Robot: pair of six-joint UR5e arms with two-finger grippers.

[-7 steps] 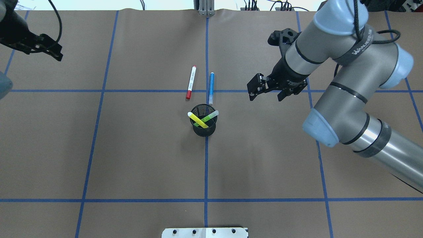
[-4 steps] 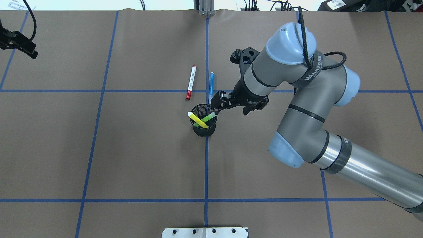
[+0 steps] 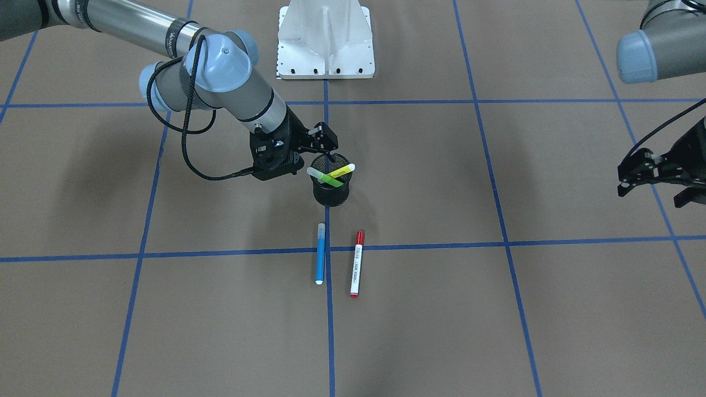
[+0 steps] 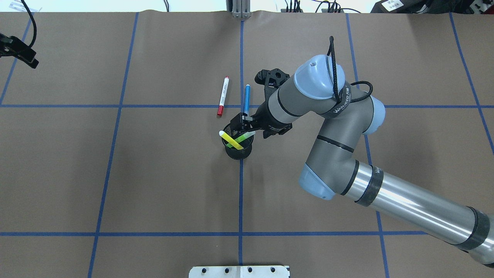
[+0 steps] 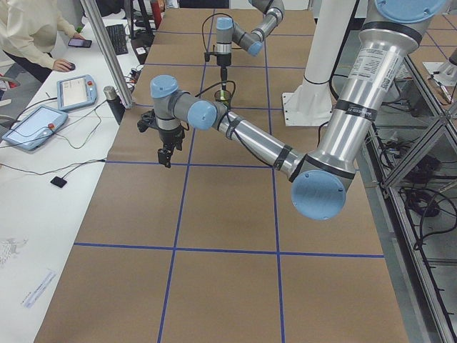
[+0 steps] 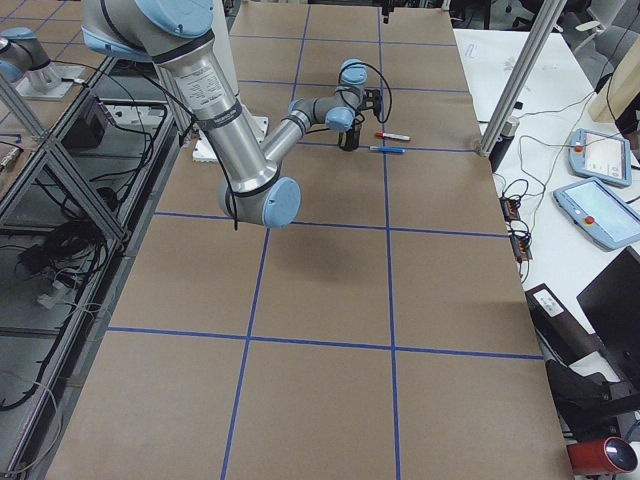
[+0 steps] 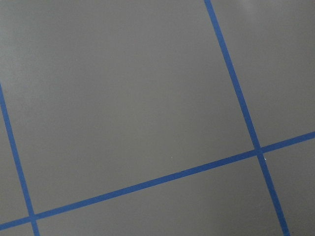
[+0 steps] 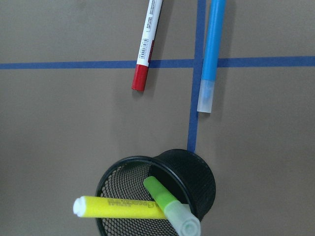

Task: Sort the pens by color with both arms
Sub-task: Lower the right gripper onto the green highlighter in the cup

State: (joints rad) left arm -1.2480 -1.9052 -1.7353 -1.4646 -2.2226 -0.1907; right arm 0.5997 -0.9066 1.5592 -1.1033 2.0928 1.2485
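A black mesh cup [image 4: 238,154] [image 3: 331,196] stands at the table's middle, with a yellow pen [image 4: 230,140] [image 8: 123,208] and a green pen [image 4: 242,138] [image 8: 162,196] crossed inside it. Just beyond it on the brown paper lie the white pen with the red cap [image 4: 223,96] [image 3: 357,264] and the blue pen [image 4: 247,98] [image 3: 320,259], side by side. My right gripper [image 4: 250,129] [image 3: 317,154] hovers open at the cup's rim, over the green pen's clear cap and holding nothing. My left gripper [image 3: 651,193] [image 4: 19,58] is far off at the table's left side, open and empty.
The white pedestal [image 3: 325,38] stands at the robot's edge of the table, behind the cup. Blue tape lines [image 7: 147,184] grid the brown paper. A person sits at a side desk [image 5: 28,36] with tablets and cables.
My right arm has swung left from the table's right side to the cup, still open. The left gripper has drawn back further toward the left edge.
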